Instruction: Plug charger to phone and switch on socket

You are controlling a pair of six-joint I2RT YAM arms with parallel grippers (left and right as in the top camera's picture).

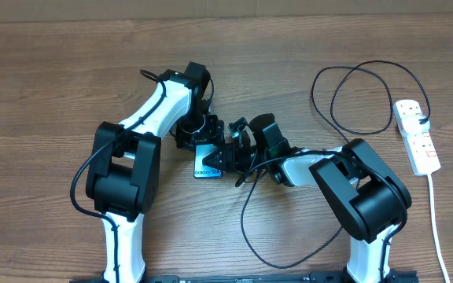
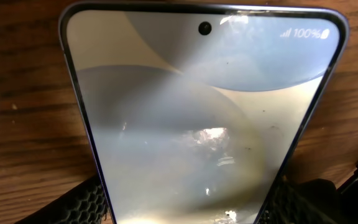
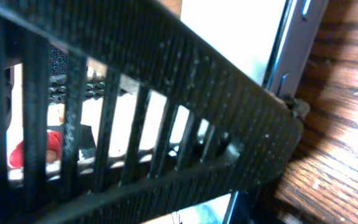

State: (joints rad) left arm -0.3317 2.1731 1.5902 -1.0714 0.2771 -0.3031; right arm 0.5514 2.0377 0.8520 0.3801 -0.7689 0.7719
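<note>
1. Overhead view. The phone [image 1: 208,166] lies flat on the table [image 1: 53,63]. Its long axis runs away from the robot, with the lettered end on the near side.
   - The left gripper [image 1: 202,143] covers the phone's far end.
   - The right gripper [image 1: 231,153] reaches in over the phone's right part. Both arms are close, but the right one is on the cable side.
   - The charger [image 1: 242,214] loops over the wood to the right of the phone and on its near side. Its connector tip is hidden under the right gripper.
   - The socket [image 1: 417,135] lies well apart, far to the phone's right, with neither arm at it.

2. Left wrist view. The lit screen fills the picture, with the punch-hole lens [image 2: 204,28] at the end nearer this camera. Black textured pads [image 2: 82,206] bear on both long edges, so the left gripper appears clamped across the phone's width, steadying it. No port shows here, but a black cable does at the right edge.

3. Right wrist view. One ribbed finger [image 3: 135,93] blocks most of the picture. Past its end stands the phone's metal side edge over bare wood. I cannot tell whether these jaws are apart, together or gripping the connector.

4. Judgement. The coming move turns on lining the tip up with the phone's long axis at the port end. No view shows the port, so alignment is unconfirmed.
</note>
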